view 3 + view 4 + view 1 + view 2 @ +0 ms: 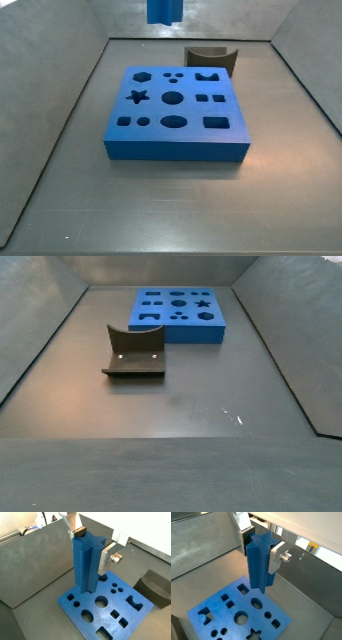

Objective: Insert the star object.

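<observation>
My gripper [90,548] is shut on the blue star object [85,567], a tall star-section prism held upright between the silver fingers [105,561]; it shows the same way in a wrist view [259,562]. The blue board [177,140] with several shaped holes lies on the floor below. Its star hole [136,97] shows in both side views [202,303] and in a wrist view [254,633]. In a side view only the prism's lower end [162,9] shows, high above the board's far edge. The star object is well clear of the board.
The dark fixture [210,56] stands on the floor beside the board, and also shows in a side view [134,356] and a wrist view [155,587]. Grey walls [60,60] enclose the floor.
</observation>
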{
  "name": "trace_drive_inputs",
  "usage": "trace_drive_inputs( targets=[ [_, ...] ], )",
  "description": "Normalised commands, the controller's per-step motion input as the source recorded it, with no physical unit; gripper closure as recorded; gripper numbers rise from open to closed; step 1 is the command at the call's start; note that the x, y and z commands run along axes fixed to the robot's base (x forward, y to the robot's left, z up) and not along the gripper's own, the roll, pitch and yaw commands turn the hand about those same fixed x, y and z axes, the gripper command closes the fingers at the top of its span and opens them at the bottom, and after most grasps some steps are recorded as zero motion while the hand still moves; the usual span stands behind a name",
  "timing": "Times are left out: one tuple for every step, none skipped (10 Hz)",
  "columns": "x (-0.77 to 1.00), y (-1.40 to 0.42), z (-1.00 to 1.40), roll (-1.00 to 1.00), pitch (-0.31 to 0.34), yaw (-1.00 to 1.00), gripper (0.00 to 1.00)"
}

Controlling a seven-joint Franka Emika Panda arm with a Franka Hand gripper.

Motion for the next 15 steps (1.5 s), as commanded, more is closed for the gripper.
trace_drive_inputs(
  targets=[
    [-0.05, 0.13, -0.09, -0.12, -0.071, 0.0, 1.0],
    [-0.55, 0.29, -0.71, 0.0, -0.21, -0.47, 1.0],
    [-0.66, 0.37, -0.81, 0.01, -0.159, -0.57, 1.0],
    [-0.69, 0.36, -0.87, 0.0, -0.137, -0.57, 1.0],
    [-0.68, 0.37, -0.88, 0.0, -0.124, -0.59, 1.0],
    [-0.69, 0.37, -0.89, 0.0, -0.124, -0.59, 1.0],
    [-0.69, 0.37, -0.89, 0.0, -0.124, -0.58, 1.0],
    [-0.53, 0.32, -0.81, 0.04, -0.147, -0.65, 1.0],
    [0.01, 0.01, -0.49, 0.41, 0.0, -0.55, 1.0],
    [0.27, -0.05, -0.54, 0.41, 0.0, -0.42, 1.0],
    [0.43, 0.0, -0.27, 0.14, 0.06, -0.33, 1.0],
    [0.54, 0.0, -0.31, 0.14, 0.104, -0.3, 1.0],
    [0.49, 0.01, -0.39, 0.06, 0.033, -0.28, 1.0],
    [0.5, 0.01, -0.41, 0.06, 0.027, -0.23, 1.0],
    [0.41, 0.06, -0.4, 0.06, 0.014, -0.18, 1.0]
  ],
)
